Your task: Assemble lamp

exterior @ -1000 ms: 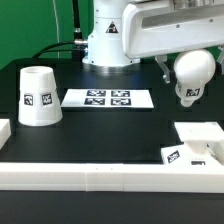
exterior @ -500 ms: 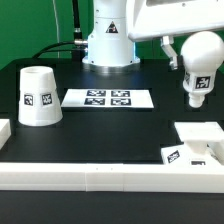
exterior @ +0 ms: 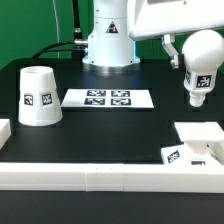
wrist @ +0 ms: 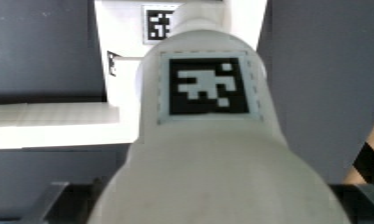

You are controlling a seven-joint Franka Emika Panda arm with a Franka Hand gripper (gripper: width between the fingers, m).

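Three lamp parts in view, none joined. Nearest the exterior camera, the long white rail blocks point(exterior: 100, 175) run along the front edge of the black table point(exterior: 110, 130). I judge them a fence that keeps loose parts within reach. Just behind the rail, at 4 o'clock in the exterior view, the base point(exterior: 205, 135) sits flat on the table with one tag facing the camera. Its socket cannot be made out from here.

Above the base, at 2 o'clock, the bulb point(exterior: 200, 60) hangs well clear of the table, ball up and neck down, with a tag on the neck. The jaws are clenched on the ball. One silvery finger point(exterior: 171, 48) shows against its 9 o'clock side and the other is hidden behind it. The neck-down hold looks deliberate: the neck is the end that should enter the base, so the part is carried ready to lower.

Further back, the shade point(exterior: 38, 97) stands at 9 o'clock, wide end down, well apart from the base. It is probably parked until the bulb is seated. The marker board point(exterior: 108, 98) lies near centre, with the arm's white pedestal point(exterior: 110, 40) behind it at 12 o'clock.

View comparison:
- **Exterior view:** gives the bulb's height over the table and the shade's place. The wrist view shows neither.
- **Wrist view:** looks along the neck, its tag large in frame, and shows part of the base beyond the neck tip. Whether the neck is centred over the socket, I cannot tell.
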